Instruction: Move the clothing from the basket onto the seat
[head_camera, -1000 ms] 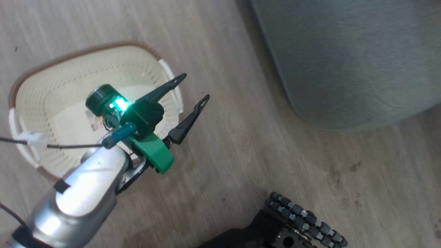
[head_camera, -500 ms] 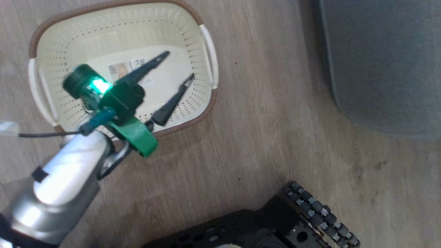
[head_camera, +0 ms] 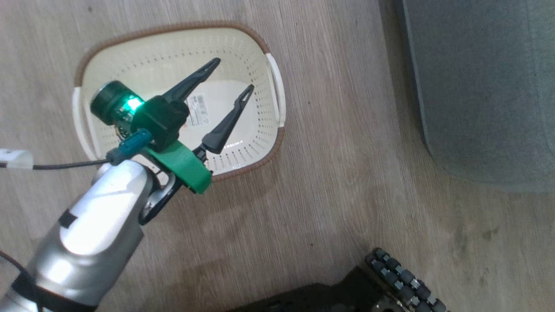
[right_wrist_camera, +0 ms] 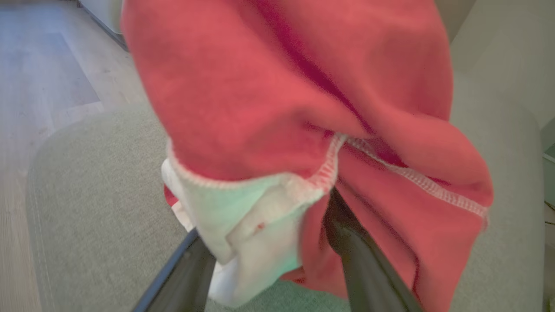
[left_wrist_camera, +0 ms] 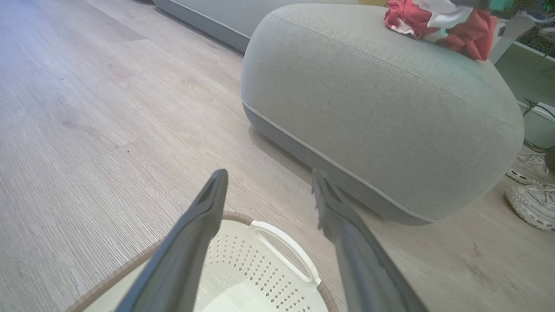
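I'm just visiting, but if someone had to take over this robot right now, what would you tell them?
Left gripper: open, empty, over the basket.
Right gripper: fingers apart, red white-banded garment draped across them, above the seat.
Done: basket empty bar its paper label; red clothing sits on the seat.
Left: probably draw the right gripper clear and check nothing slides off.

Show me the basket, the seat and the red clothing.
basket [head_camera: 151, 56]: head view, perforated far wall.
seat [left_wrist_camera: 368, 108]: left wrist view, rounded front side.
red clothing [right_wrist_camera: 260, 86]: right wrist view, upper red fold.
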Controlling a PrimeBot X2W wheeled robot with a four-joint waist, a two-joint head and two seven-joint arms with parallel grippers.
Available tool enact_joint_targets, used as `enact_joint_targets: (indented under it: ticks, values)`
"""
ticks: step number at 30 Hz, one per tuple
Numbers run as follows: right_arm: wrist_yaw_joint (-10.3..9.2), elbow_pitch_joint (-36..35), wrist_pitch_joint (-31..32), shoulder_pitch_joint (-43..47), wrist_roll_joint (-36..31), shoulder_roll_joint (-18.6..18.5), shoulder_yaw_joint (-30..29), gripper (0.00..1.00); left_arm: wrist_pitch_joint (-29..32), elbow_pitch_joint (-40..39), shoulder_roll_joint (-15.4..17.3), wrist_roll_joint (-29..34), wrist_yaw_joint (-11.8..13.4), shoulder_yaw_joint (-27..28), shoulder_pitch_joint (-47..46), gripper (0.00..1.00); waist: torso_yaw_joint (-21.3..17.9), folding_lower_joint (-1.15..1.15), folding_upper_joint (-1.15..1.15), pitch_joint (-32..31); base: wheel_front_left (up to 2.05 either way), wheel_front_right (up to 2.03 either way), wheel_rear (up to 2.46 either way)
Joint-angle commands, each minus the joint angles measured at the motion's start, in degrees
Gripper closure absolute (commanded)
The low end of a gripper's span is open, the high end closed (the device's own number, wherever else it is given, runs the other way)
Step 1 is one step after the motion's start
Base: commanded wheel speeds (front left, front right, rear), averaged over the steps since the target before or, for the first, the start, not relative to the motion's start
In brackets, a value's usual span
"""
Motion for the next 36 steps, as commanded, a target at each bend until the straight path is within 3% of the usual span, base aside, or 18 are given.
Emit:
enact_joint_targets:
  ticks: [1,10,24,36]
  values:
    - [-0.02,-1.3,-1.1,2.9,0.3,-1.9,2.8,0.00,-0.3,-0.9,0.1,-0.3,-0.1,2.2,1.3,0.00,1.1,0.01,0.00,-3.0,0.00,0.00,0.00]
    - [-0.02,-4.7,-3.4,15.8,8.4,-0.1,13.5,0.00,-0.3,2.0,-4.3,-0.7,-0.1,5.2,5.5,0.00,4.2,0.01,0.00,-12.1,0.00,0.00,0.00]
    - [-0.02,-27.5,-3.6,32.7,13.1,6.7,29.8,0.00,-0.3,6.4,-9.6,0.4,-0.1,17.2,15.4,0.00,12.2,0.01,0.00,-25.3,0.00,0.00,0.00]
    - [-0.02,-29.9,-3.6,36.7,14.1,9.6,37.7,0.00,-0.3,8.0,-13.1,5.7,-0.1,30.5,21.0,0.00,16.9,0.01,0.00,-31.4,0.00,0.00,0.00]
